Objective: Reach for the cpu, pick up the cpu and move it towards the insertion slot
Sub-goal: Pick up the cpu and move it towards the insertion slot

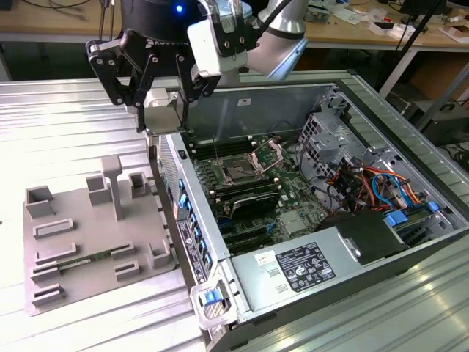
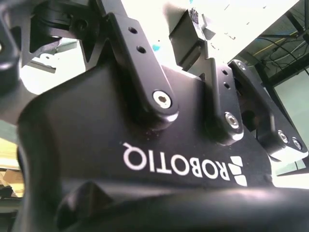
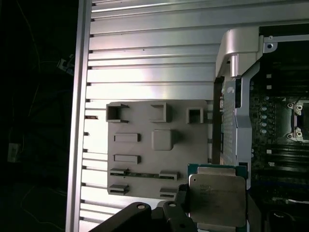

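Note:
My gripper [image 1: 161, 126] hangs above the far corner of the open computer case, at the exterior view's upper left. It is shut on the cpu [image 1: 163, 111], a flat pale square held by its edges. In the first wrist view the cpu [image 3: 216, 194] shows a silvery top with a thin green rim, and a dark finger [image 3: 181, 205] presses on its side. The insertion slot [image 1: 239, 173] is a dark square socket on the motherboard with its shiny bracket raised beside it. It lies lower and to the exterior view's right of the cpu; the first wrist view shows the slot [image 3: 300, 121] at its edge.
A grey plastic tray [image 1: 80, 242] with recesses and raised blocks lies on the ribbed metal table [image 1: 58, 132], beside the case wall [image 1: 183, 213]. Inside the case are a power supply [image 1: 300, 268], a drive cage [image 1: 333, 139] and coloured cables [image 1: 374, 183]. A workbench stands behind.

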`<state>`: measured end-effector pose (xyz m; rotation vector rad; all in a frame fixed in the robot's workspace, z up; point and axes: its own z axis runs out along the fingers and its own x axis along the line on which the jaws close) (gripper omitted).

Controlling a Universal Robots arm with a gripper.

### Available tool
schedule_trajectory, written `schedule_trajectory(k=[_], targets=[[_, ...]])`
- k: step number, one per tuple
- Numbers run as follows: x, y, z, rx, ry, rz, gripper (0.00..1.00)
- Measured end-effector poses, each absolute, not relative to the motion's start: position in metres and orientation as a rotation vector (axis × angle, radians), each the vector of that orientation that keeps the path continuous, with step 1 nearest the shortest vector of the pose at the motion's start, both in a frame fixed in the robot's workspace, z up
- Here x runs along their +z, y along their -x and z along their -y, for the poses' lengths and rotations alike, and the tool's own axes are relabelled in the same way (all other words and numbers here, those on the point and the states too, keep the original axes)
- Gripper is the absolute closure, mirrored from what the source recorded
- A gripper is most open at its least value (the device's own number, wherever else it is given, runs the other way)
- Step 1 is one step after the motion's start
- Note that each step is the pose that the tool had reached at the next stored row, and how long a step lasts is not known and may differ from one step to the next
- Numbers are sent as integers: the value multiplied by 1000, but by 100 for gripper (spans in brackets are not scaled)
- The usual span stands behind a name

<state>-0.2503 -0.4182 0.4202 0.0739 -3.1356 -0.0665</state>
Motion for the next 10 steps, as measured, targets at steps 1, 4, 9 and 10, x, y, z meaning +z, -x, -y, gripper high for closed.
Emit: schedule_trajectory(k=[1,4,9,10], targets=[[420,248,418,-67,-74,3136,45],[420,244,418,-66,-74,3135,45],[420,238,418,-66,-74,3135,45],[420,237,418,-66,-74,3135,45]])
